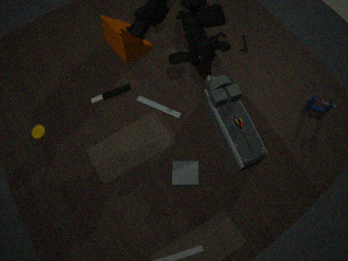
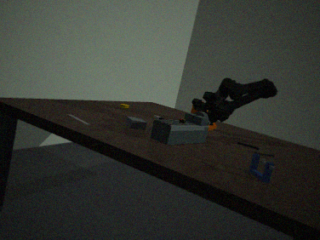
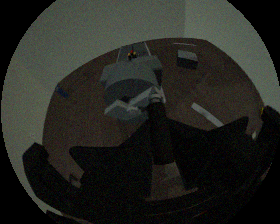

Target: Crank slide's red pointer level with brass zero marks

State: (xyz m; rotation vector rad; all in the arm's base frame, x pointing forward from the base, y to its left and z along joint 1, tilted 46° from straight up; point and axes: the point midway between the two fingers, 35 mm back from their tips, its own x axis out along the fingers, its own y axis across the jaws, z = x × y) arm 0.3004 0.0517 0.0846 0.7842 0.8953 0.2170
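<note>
And the end effector is clamped on the dark crank handle, presumably so turning it drives the slide! From there the grey machine runs toward five o'clock in the top view, its red pointer beside the brass marks; exact level, can't tell. Blue bracket at three o'clock, purpose unclear. No readable labels or brands!

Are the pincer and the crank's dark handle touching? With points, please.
Touching. The wrist view shows the dark handle (image 3: 161, 135) between the fingers of the pincer (image 3: 155, 121) (image 1: 205, 72), gripped from both sides.
</note>
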